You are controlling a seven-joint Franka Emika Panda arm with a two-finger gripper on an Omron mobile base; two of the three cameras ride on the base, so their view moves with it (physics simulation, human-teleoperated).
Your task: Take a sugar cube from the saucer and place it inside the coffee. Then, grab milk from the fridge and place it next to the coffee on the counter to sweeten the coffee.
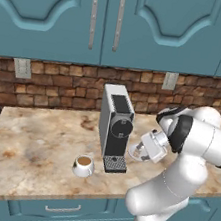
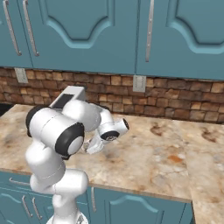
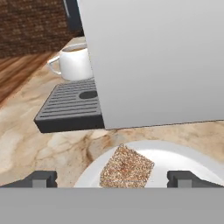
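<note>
The sugar cube [image 3: 127,167] lies on the saucer [image 3: 183,157] dead ahead of the jaws, centred between the two fingertips [image 3: 41,178], which stand wide apart and hold nothing. The coffee [image 3: 76,62] waits beyond the coffee machine's drip tray [image 3: 70,107] on the surface, so the coming close should be straight down onto the cube

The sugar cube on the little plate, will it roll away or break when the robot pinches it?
Probably no rolling: the sugar cube lies flat on the saucer. Its grainy surface suggests it could crumble if squeezed hard. It looks small between the open gripper, so likely light.

No readable text, label, brand or number appears on anything.
</note>
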